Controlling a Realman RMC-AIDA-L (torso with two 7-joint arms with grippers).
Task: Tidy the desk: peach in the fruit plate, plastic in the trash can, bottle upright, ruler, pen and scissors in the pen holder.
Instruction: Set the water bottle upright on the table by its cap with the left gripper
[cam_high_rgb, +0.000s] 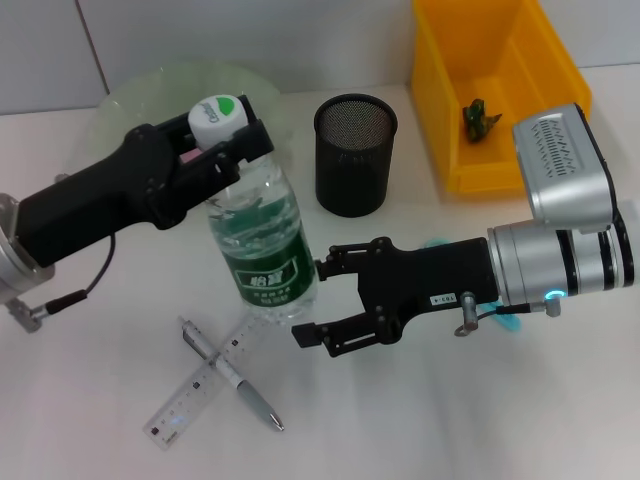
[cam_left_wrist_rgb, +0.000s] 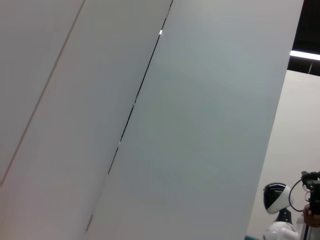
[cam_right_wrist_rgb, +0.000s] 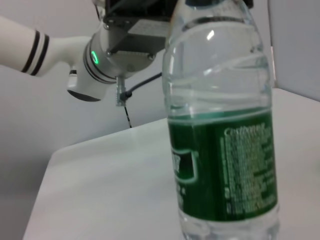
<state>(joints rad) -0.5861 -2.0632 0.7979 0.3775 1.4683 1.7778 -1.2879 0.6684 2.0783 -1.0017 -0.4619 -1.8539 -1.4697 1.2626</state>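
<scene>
a: where's the bottle (cam_high_rgb: 262, 243)?
b: mid-table, upright, cap up, long axis vertical. left gripper (cam_high_rgb: 232, 140) pinches its neck.
a: right gripper (cam_high_rgb: 322, 300)?
b: fingers spread wide beside its base.

Fruit plate (cam_high_rgb: 140, 85) was mostly hidden behind the left arm and bottle (cam_high_rgb: 258, 240). Bottle cap was cut off at the right wrist view's edge. Blue-handled thing (cam_high_rgb: 505, 318) under the right arm was too covered to identify. Small dark item (cam_high_rgb: 480, 118) in the yellow bin (cam_high_rgb: 440, 90) was too small to tell. Left wrist view showed mostly wall.
</scene>
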